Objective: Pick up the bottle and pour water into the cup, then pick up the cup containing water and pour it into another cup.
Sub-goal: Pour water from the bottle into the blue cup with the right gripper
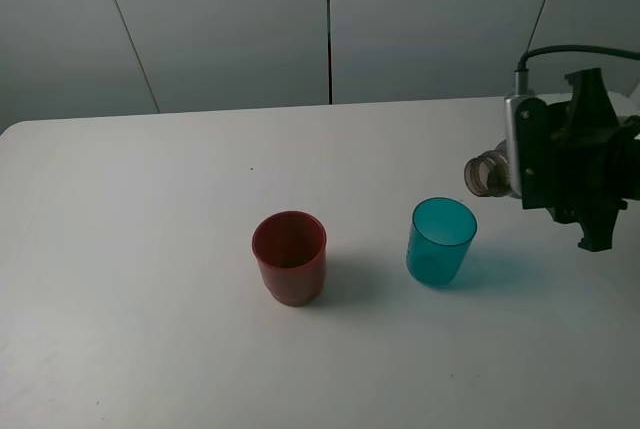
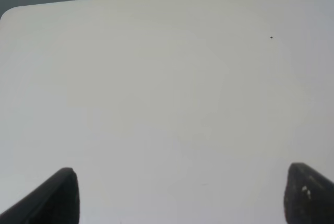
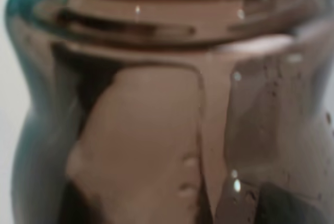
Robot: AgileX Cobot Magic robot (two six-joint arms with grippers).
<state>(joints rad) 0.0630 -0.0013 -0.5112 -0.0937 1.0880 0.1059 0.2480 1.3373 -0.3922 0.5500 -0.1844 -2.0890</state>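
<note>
Exterior high: bottle (image 1: 487,174) is hanging sideways, neck toward the teal cup (image 1: 441,241).
Right fingers (image 1: 597,224) are clamping it for pouring; left fingers (image 2: 57,198) are idling spread.

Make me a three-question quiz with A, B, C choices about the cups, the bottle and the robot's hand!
1. Seen from the high camera, where is the teal cup from the red cup?
A to its left
B stacked inside it
C to its right

2. How many cups stand on the table?
A one
B two
C three

3. What is the right gripper doing?
A shut on the bottle
B hanging open
C shut on a cup

Answers:
1 C, the teal cup stands apart on the red one's right.
2 B, one is red and one is teal.
3 A, the bottle's neck sticks out of it sideways, above the table.
</note>
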